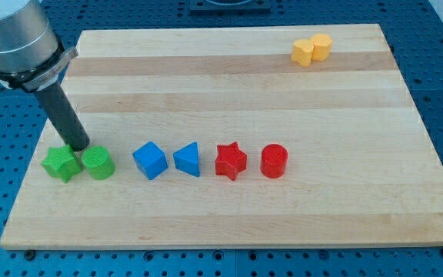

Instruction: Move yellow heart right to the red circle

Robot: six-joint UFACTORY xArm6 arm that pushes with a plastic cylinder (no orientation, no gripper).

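The yellow heart (312,49) lies near the view's top right corner of the wooden board (229,85). The red circle (274,161) stands lower, at the right end of a row of blocks. My tip (80,146) is at the view's left, just above and between the green star (61,162) and the green circle (98,163), far from the yellow heart and the red circle.
In the row between the green blocks and the red circle stand a blue cube (149,160), a blue triangle (188,158) and a red star (230,161). The arm's grey body (14,38) fills the top left corner.
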